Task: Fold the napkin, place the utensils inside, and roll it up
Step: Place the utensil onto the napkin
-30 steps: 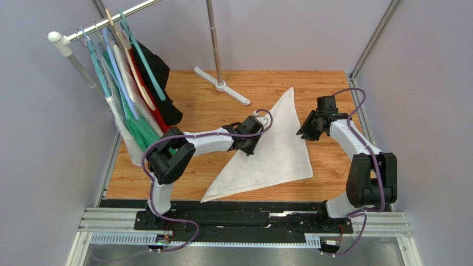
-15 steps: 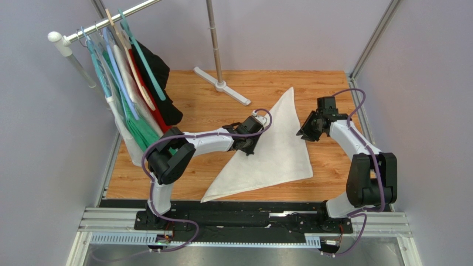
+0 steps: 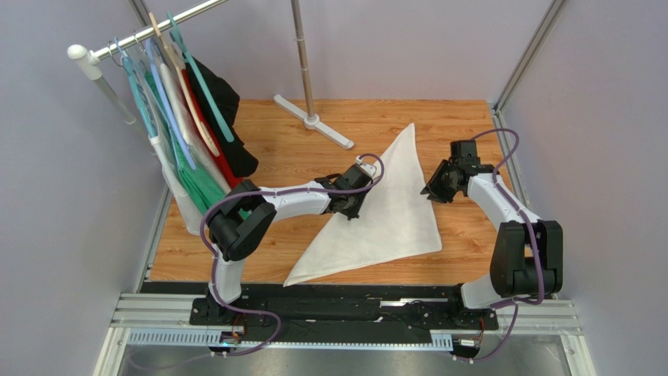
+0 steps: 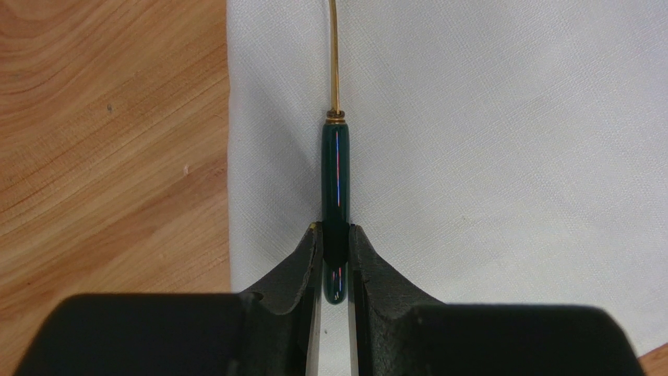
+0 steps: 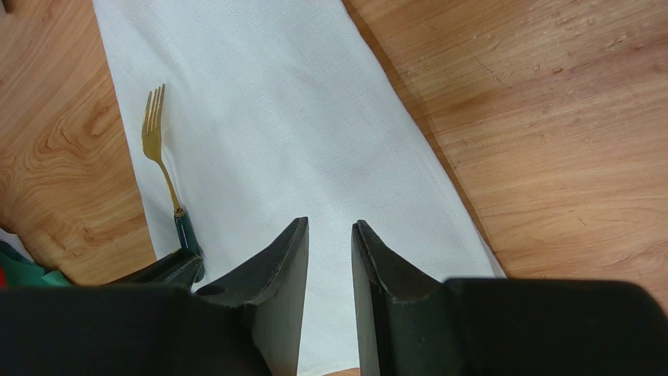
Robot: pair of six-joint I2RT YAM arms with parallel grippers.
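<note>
Napkin lies unmoved; left jaws stay clamped on the fork handle; right jaws, apart, have shifted slightly.

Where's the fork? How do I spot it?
Find the white napkin folded into a triangle on the wooden table. Near its left edge is the fork, pinched by the left gripper. It alone has gold prongs and a dark green handle.
</note>
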